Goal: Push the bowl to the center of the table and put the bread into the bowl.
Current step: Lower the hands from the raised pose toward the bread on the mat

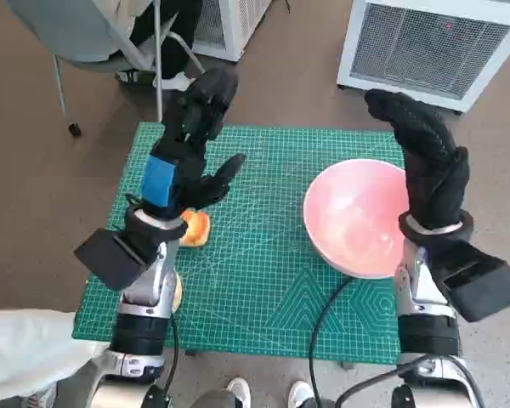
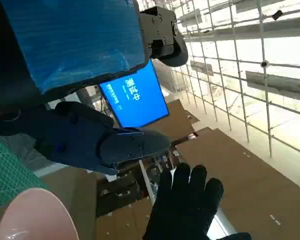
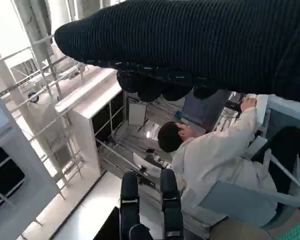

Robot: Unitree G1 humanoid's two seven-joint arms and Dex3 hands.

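A pink bowl [image 1: 357, 217] stands on the right half of the green cutting mat [image 1: 263, 272]; its rim [image 2: 37, 215] shows in the left wrist view. An orange-brown piece of bread [image 1: 195, 228] lies on the mat's left side, partly hidden under my left wrist. My left hand [image 1: 191, 140] is raised above the mat's left part, fingers spread, holding nothing. My gloved right hand [image 1: 425, 157] is raised upright just right of the bowl, fingers extended, holding nothing; the glove [image 2: 187, 205] also shows in the left wrist view.
A white metal-grille unit [image 1: 433, 42] stands on the floor beyond the table's far right. A chair with a person's legs [image 1: 144, 42] is beyond the far left; a seated person [image 3: 210, 165] shows in the right wrist view. Shoes [image 1: 268, 393] sit at the near edge.
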